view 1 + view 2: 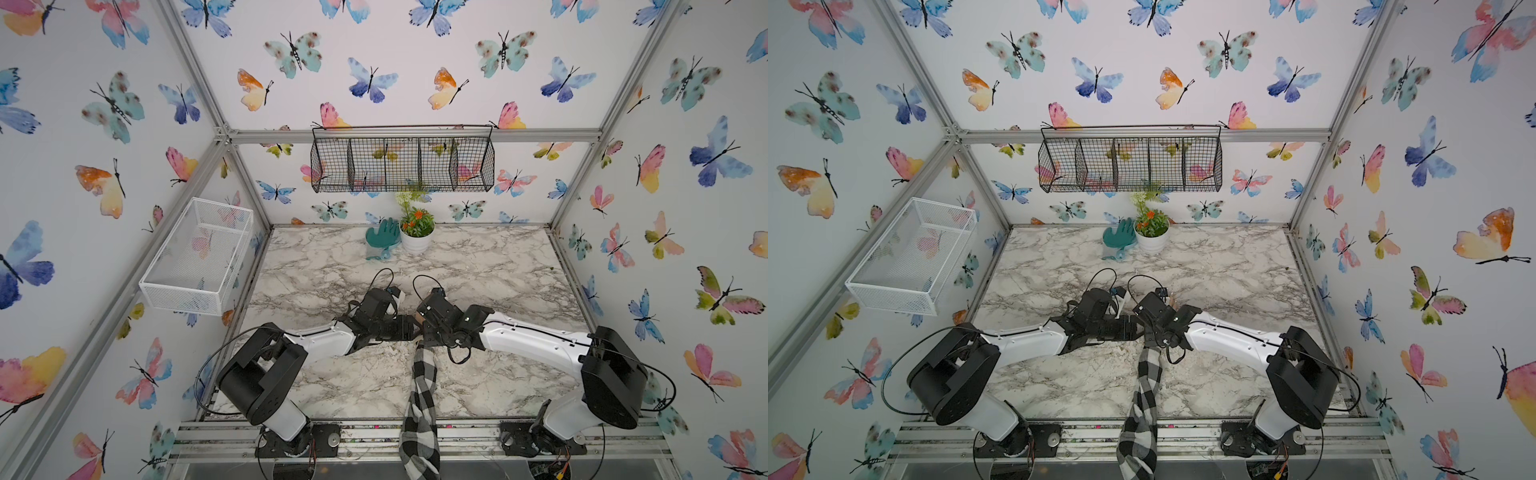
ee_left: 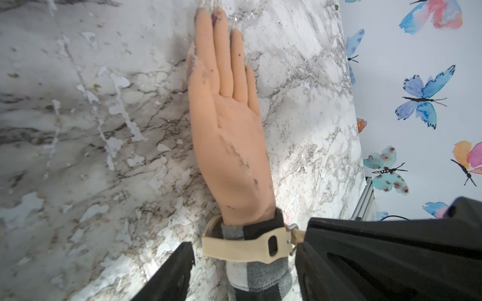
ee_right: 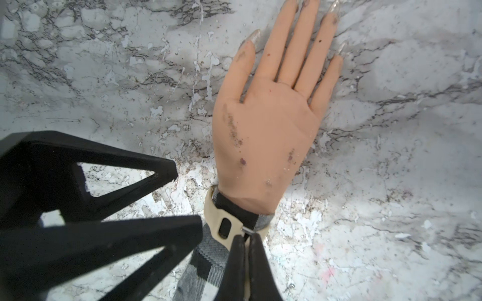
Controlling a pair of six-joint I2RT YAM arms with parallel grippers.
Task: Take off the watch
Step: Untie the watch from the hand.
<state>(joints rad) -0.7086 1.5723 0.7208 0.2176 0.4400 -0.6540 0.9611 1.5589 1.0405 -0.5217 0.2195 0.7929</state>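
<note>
The watch (image 2: 234, 247) has a pale beige strap, buckled round the wrist of a mannequin hand (image 2: 229, 143) over a black-and-white checked sleeve (image 1: 422, 395). Its face is out of sight. The hand lies flat on the marble table (image 1: 478, 270). My right gripper (image 3: 247, 238) is shut on the watch strap (image 3: 212, 216) right at the metal buckle. My left gripper (image 2: 245, 250) is open, with one finger on each side of the sleeved wrist. In both top views the two grippers meet over the wrist and hide the watch.
A white pot of flowers (image 1: 417, 239) and a teal glove (image 1: 382, 239) stand at the table's far edge. A black wire basket (image 1: 401, 164) hangs on the back wall and a white mesh basket (image 1: 199, 257) on the left wall. The sleeve trails over the front rail.
</note>
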